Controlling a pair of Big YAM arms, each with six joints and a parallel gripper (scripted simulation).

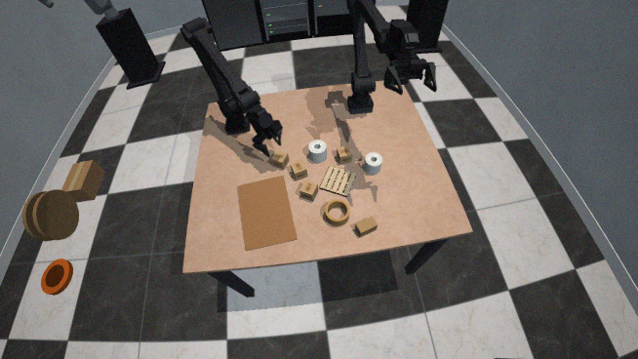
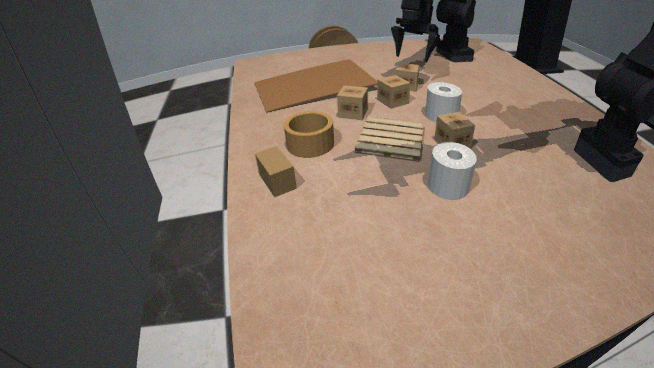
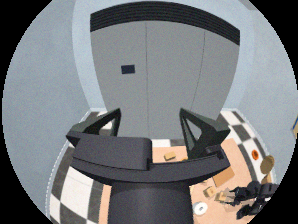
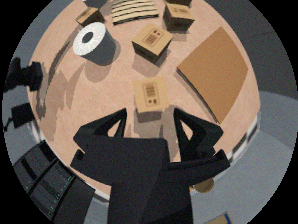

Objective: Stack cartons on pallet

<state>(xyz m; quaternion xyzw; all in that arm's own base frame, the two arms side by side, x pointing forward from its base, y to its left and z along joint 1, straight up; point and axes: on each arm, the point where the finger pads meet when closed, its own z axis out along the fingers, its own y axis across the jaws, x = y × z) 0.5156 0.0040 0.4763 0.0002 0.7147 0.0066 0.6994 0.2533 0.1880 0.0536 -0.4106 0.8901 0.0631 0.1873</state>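
Four cube cartons stand apart on the table. One carton (image 1: 279, 159) (image 2: 407, 77) (image 4: 150, 95) is nearest my right gripper; a second carton (image 1: 299, 170) (image 2: 393, 91) (image 4: 152, 42), a third carton (image 1: 308, 190) (image 2: 352, 102) and a fourth carton (image 1: 343, 154) (image 2: 454, 130) stand nearer the pallet (image 1: 327, 178) (image 2: 390, 149), which bears nothing. Their undersides are hidden. My right gripper (image 1: 273, 148) (image 2: 413, 58) (image 4: 150, 111) is open and empty, just above and behind the nearest carton. My left gripper (image 1: 418, 91) (image 3: 150, 111) is open and empty, raised high near the table's back right edge in the top view.
One white roll (image 1: 317, 151) (image 2: 443, 101) stands between cartons; another white roll (image 1: 373, 163) (image 2: 451, 171) stands beside the pallet. A brown ring (image 1: 337, 222) (image 2: 309, 143) and an oblong block (image 1: 366, 226) (image 2: 276, 171) lie in front. A brown sheet (image 1: 266, 213) (image 2: 315, 85) (image 4: 215, 72) lies left.
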